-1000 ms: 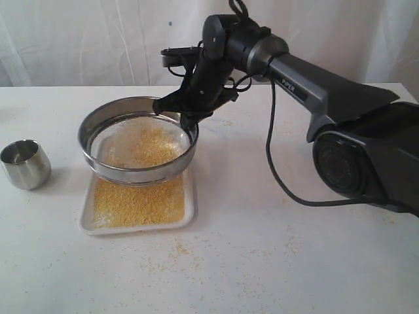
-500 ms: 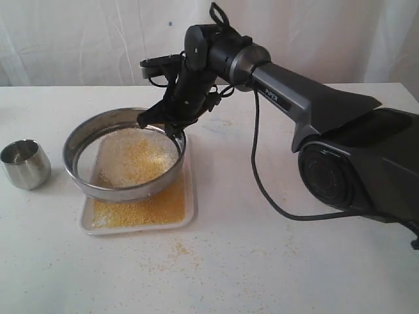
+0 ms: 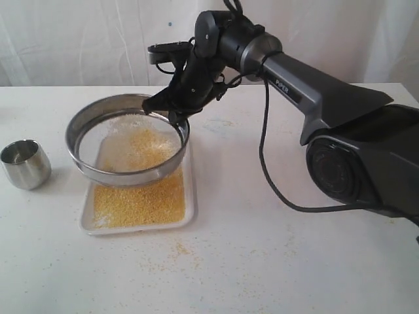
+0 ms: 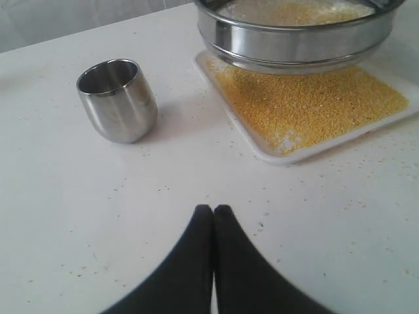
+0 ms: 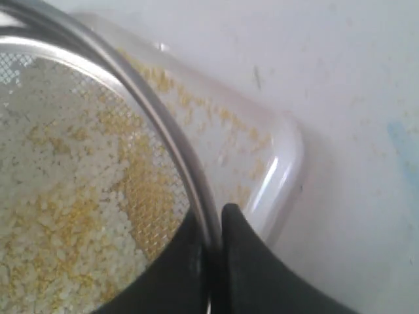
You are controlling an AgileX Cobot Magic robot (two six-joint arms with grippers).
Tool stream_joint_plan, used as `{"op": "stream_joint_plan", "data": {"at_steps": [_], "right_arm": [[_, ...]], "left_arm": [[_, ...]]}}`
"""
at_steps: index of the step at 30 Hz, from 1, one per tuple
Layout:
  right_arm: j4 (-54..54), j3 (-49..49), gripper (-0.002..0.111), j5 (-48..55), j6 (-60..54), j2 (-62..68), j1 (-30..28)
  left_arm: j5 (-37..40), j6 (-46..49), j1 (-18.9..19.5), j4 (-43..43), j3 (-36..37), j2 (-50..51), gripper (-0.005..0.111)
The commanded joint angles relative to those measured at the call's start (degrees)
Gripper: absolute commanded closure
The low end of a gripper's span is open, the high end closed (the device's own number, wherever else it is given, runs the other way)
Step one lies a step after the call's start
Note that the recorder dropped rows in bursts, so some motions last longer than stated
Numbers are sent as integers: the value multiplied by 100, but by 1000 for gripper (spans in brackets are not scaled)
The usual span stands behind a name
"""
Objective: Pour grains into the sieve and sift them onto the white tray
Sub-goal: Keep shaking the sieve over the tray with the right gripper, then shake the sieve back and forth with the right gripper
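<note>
The sieve (image 3: 85,160) hangs tilted over the white tray (image 3: 191,209), its steel rim (image 5: 163,118) pinched at the far right side by my right gripper (image 3: 175,115), which is shut on it. Pale and yellow grains (image 3: 141,147) lie on the mesh (image 5: 59,196). A golden layer of sifted grains (image 3: 141,204) covers the tray, seen also in the left wrist view as grains (image 4: 308,98) under the sieve (image 4: 294,39). My left gripper (image 4: 213,210) is shut and empty, low over bare table in front of the tray (image 4: 288,156).
A small steel cup (image 3: 25,163) stands left of the tray, also the cup (image 4: 118,99) in the left wrist view. Stray grains (image 3: 180,252) dot the table in front of the tray. A black cable (image 3: 272,176) loops beside the right arm's base (image 3: 366,157).
The sieve swung left between the first two frames, then back slightly right and up, with the right gripper still clamped on its rim. The grains shifted on the mesh.
</note>
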Motion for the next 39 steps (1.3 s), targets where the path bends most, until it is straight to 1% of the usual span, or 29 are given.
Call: {"op": "stream_joint_plan", "data": {"at_steps": [1,4,6,7,8,9,11,14,16,17,18,19,20,21,22,24,25,26,27,28,29,30,32,33,35,36,37,38,39], "right_arm": [[745,-215,108,697,585,-102,-179],[936,-18,108,723,-167,-86,-5],[567,-41,108,-241,-241,-49,49],[322,-49,108,-770,-90,-62,49],[214,-49,108,-851,366,-95,-15],[333,-49,108,-544,748,-118,-61],[650,-49,108,723,655,-124,-75],[718,4,108,723,-106,-32,67],[451,13,108,-196,-348,-7,107],[273,13,108,-647,-234,-39,83],[191,13,108,-743,140,-79,26],[231,13,108,-572,501,-115,-16],[333,13,108,-72,700,-140,-46],[428,13,108,723,658,-141,-44],[467,39,108,723,529,-121,-15],[392,88,108,723,-156,-53,100],[266,88,108,88,-382,-22,101],[-56,70,108,-762,-268,-22,101],[-154,-8,108,-772,90,-70,53],[-100,-51,108,-469,702,-111,7],[115,-82,108,382,917,-177,-25],[305,-82,108,723,742,-175,-14],[481,-7,108,723,-64,-165,118],[395,3,108,723,-267,-137,158],[135,-54,108,-141,-98,-113,171],[75,-104,108,-175,243,-118,143],[120,-136,108,219,560,-146,96],[187,-150,108,723,616,-157,69],[187,-150,108,723,447,-140,65]], "left_arm": [[31,12,-30,40,23,-26,107],[31,12,-30,40,23,-26,107],[31,12,-30,40,23,-26,107],[31,12,-30,40,23,-26,107],[31,12,-30,40,23,-26,107],[31,12,-30,40,23,-26,107],[35,12,-30,53,23,-26,107],[35,12,-30,75,23,-26,107],[35,12,-30,79,23,-26,107],[35,12,-30,79,23,-26,107],[35,12,-30,79,23,-26,107],[35,12,-30,79,23,-26,107],[35,12,-30,79,23,-26,107],[35,12,-30,79,23,-26,107],[35,12,-30,79,23,-26,107],[35,12,-30,94,23,-26,107],[52,12,-30,120,23,-26,107],[53,12,-30,196,23,-26,107],[69,12,-30,272,23,-26,107],[69,12,-30,295,23,-26,107],[69,12,-30,313,23,-26,107],[69,12,-30,313,23,-26,107],[120,12,-30,341,23,-26,107],[131,12,-30,381,23,-26,107],[131,12,-30,515,23,-26,107],[131,12,-30,537,23,-26,107],[131,12,-30,535,23,-26,107],[143,12,-30,535,23,-26,107],[143,12,-30,550,23,-26,107]]}}
